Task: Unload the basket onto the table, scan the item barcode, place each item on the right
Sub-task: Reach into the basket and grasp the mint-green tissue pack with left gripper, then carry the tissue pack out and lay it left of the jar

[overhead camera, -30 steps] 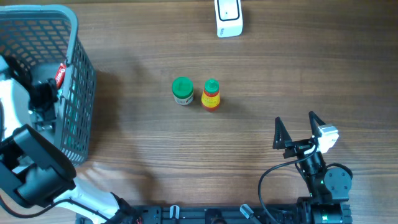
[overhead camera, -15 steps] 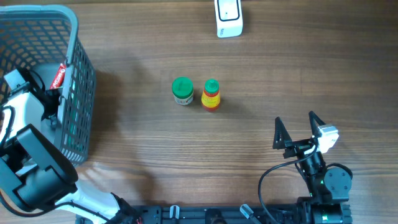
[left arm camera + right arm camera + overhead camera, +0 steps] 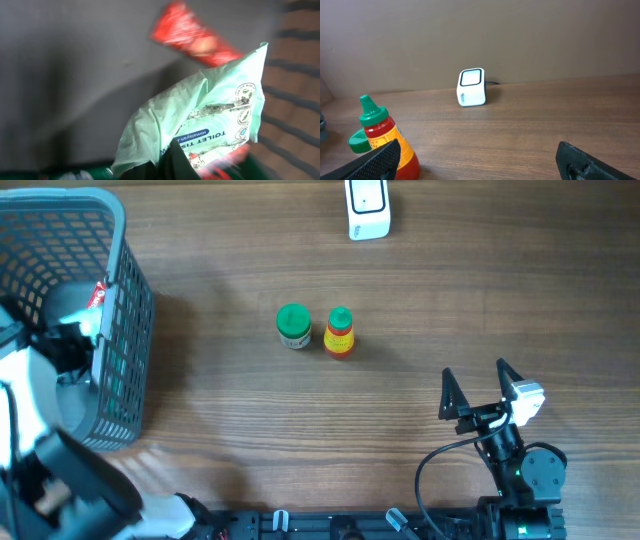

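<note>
Tissue pack (image 3: 210, 120), pale green, toilet-tissue print: you find it inside the grey basket (image 3: 128, 300) at the table's left edge, beside a red packet (image 3: 192, 42). Left gripper (image 3: 175, 161): jaws clenched on the pack's lower edge. Right gripper (image 3: 475, 375): jaws spread wide, holding nothing, well apart from the sauce bottle (image 3: 339, 332), green-lidded jar (image 3: 293, 325) and white scanner (image 3: 367, 208).

1. The counter (image 3: 450, 300) is brown wood grain with a matt finish.
2. The basket (image 3: 125, 300) is dull grey plastic lattice.
3. The tissue pack (image 3: 200, 125) is thin pale-green plastic film, crinkled, with a soft sheen.
4. The red packet (image 3: 192, 42) looks like glossy wrapper film.
5. The scanner (image 3: 471, 95) is smooth white plastic with a pale, dark-rimmed window.
6. The sauce bottle (image 3: 385, 140) is smooth, shiny plastic with a green plastic cap.
</note>
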You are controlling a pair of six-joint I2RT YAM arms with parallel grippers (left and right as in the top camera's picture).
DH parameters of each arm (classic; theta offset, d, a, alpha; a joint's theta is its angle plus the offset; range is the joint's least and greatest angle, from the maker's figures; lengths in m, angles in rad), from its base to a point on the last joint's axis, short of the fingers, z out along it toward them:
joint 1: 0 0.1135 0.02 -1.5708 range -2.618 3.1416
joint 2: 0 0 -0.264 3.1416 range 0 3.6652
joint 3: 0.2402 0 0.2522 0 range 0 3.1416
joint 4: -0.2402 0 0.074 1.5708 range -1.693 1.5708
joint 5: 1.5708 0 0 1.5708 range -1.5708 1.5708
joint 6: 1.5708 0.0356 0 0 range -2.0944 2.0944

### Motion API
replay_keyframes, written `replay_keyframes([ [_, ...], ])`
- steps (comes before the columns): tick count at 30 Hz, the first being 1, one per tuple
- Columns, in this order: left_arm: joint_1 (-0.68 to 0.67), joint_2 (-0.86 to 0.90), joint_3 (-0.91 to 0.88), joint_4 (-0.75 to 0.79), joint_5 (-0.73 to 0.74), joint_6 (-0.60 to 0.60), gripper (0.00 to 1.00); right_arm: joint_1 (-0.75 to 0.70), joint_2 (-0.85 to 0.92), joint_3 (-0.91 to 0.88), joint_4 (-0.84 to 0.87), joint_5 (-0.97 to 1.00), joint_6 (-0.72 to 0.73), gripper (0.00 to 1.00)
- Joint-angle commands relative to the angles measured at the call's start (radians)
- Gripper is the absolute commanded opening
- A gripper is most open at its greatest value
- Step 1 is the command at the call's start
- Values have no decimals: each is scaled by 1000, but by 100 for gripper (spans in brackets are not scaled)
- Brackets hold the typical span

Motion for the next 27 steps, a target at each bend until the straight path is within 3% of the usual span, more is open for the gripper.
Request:
replay_keyframes([
  [1,14,-190,19,8,-6,24,4,6,-6,-1,3,13,6,100],
  [10,-1,-550,86,40,28,19,4,7,-6,-1,3,13,6,100],
  [16,-122,-716,87,89,50,16,4,6,-6,-1,3,13,6,100],
  [27,-625,-637,87,145,26,16,4,6,-6,-1,3,13,6,100],
])
